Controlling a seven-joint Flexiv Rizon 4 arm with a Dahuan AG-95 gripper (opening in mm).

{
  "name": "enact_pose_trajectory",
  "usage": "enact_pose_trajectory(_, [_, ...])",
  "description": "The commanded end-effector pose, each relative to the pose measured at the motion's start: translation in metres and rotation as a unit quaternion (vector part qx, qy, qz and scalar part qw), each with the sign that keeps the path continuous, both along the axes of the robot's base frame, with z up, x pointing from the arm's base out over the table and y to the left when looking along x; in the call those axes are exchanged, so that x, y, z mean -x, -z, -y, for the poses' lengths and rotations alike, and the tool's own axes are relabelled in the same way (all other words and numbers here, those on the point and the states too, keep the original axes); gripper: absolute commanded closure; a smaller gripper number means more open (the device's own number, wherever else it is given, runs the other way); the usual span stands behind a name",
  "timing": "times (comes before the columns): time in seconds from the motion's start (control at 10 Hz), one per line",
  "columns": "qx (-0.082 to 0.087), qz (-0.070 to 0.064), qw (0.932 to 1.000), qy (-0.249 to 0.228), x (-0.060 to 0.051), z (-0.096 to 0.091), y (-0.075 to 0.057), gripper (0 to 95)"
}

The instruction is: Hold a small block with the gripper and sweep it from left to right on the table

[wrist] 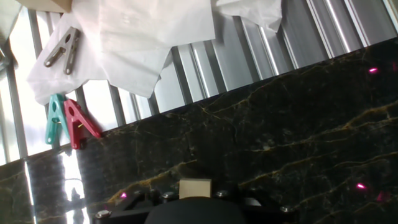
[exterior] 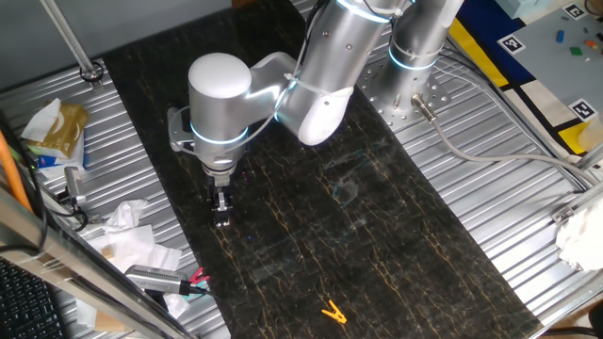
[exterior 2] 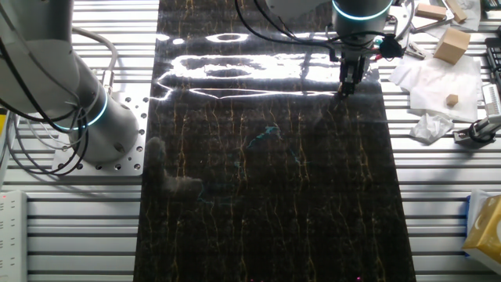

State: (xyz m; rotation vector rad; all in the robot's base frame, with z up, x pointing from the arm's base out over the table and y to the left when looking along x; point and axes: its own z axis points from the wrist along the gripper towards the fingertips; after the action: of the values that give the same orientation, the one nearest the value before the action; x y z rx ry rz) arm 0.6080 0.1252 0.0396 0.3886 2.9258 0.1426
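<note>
Step in hand: since the small black two-finger gripper (exterior: 222,215) stands low at one long edge of the counter, I judge that the sweep is at its start or near it.
Counter: the long black marble-look slab with thin gold veins (exterior: 377,235) lies wide and bare beside the gripper, so the path looks free.
Block: the tiny pale tan wooden cube (wrist: 194,187) sits between the fingertips in the hand view, at the slab; whether it touches the slab I cannot tell.
Gripper state: the jaws are narrowed to the width of the cube and seem to clamp it; nothing else is in them.
How to do it well: keep the arm vertical, hold the height constant so the cube only brushes the slab, and move in one straight slow line.
Pressure: too much downward force could push the cube out of the fingers or tilt it.
Nearby things: the red plastic clip (wrist: 78,121) and the teal plastic clip (wrist: 55,116) lie on the ribbed silver metal surround (wrist: 186,81), just off the slab.
Far thing: the yellow clip (exterior: 333,312) lies well apart on the slab.
</note>
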Motion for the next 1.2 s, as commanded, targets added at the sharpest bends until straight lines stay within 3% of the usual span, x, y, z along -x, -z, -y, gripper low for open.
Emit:
enact_pose_trajectory(0.1, [0.001, 0.001, 1.0, 0.0, -0.0021, -0.0002, 0.0021, 57.0])
enact_pose_trajectory(1.2, [0.001, -0.001, 1.0, -0.001, -0.0043, -0.001, 0.0101, 57.0])
